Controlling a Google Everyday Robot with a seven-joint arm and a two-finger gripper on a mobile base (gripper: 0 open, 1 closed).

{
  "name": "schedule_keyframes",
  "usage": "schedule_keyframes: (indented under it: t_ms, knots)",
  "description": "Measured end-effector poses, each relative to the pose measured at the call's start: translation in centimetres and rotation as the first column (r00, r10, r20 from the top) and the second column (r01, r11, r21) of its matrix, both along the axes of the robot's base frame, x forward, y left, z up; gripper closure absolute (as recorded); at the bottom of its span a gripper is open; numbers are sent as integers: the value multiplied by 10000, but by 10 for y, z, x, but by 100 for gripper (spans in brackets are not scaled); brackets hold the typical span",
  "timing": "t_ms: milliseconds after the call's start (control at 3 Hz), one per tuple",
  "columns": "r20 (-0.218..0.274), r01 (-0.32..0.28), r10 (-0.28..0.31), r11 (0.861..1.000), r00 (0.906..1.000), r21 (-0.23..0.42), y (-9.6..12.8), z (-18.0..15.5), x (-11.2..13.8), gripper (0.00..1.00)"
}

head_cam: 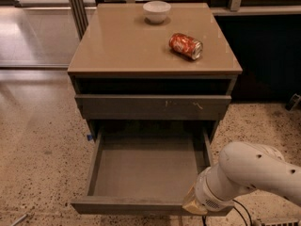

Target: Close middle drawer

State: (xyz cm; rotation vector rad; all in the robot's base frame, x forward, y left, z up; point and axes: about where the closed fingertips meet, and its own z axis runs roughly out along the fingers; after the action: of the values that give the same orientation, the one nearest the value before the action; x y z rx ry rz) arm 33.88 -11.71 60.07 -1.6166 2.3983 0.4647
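The middle drawer [148, 166] is a wide grey-brown tray pulled far out of the cabinet, and its inside is bare. Its plain front edge [127, 206] runs along the bottom of the view. Above it sits a shut drawer front with pale scratch marks [153, 106]. My white arm [254, 173] comes in from the lower right. My gripper [192, 207] is at the right end of the drawer's front edge, against it or just in front of it. Most of the gripper is hidden behind the wrist.
On the cabinet top [122, 46] a white bowl [156, 11] stands at the back and a red can [186, 45] lies on its side to the right. Speckled floor [42, 164] surrounds the cabinet. A dark wall stands at the right, and metal legs at the back left.
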Motion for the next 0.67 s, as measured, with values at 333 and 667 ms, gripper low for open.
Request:
schedule_keyframes:
  t_ms: [333, 667]
  knots:
    - [-156, -194, 199, 9994, 9997, 281, 12, -20, 1, 100]
    - [-509, -433, 461, 9976, 9976, 539, 21, -38, -3, 100]
